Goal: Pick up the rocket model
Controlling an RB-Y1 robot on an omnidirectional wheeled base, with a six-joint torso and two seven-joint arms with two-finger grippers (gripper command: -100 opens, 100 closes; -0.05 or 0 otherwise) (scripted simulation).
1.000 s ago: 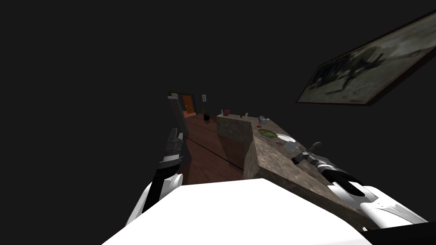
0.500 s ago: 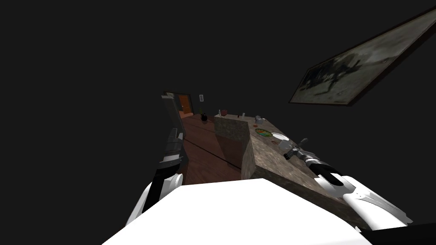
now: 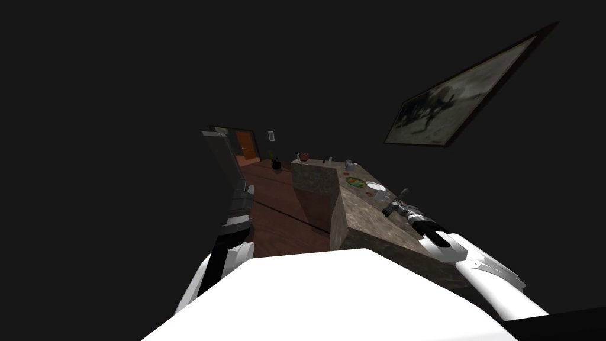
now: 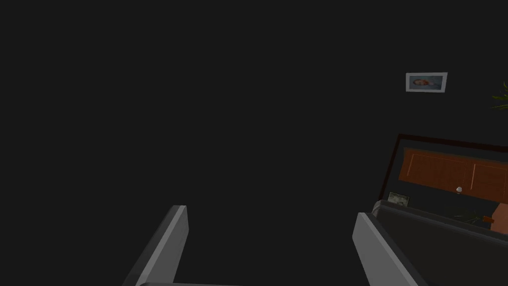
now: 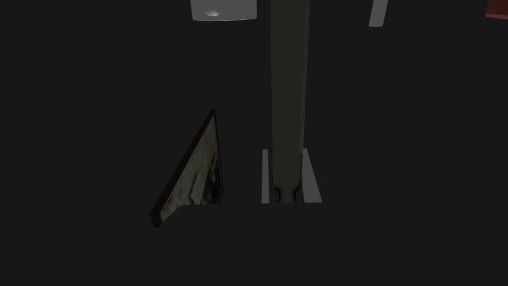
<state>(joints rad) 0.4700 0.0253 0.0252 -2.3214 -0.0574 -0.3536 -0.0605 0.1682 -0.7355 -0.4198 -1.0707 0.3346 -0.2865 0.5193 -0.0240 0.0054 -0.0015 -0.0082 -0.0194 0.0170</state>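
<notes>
My right gripper (image 5: 291, 154) is closed tight on the long, dark olive rocket model (image 5: 289, 74) — blades pressing its sides — over the middle of the mottled brown stone counter (image 3: 361, 222). The grasp looks made; lifting clear remains. My left gripper (image 4: 270, 212) hangs wide open — empty.

Legible text: none in any view.
Large framed picture (image 3: 458, 97): dark, blotchy image on the wall; no lettering made out.
Small framed picture (image 4: 426, 82): pale frame near the door, picture blurred; too small to read anything.
Counter (image 3: 362, 214): the small items on it are too small to tell any label or brand.
Numbers, signs: none readable.
</notes>
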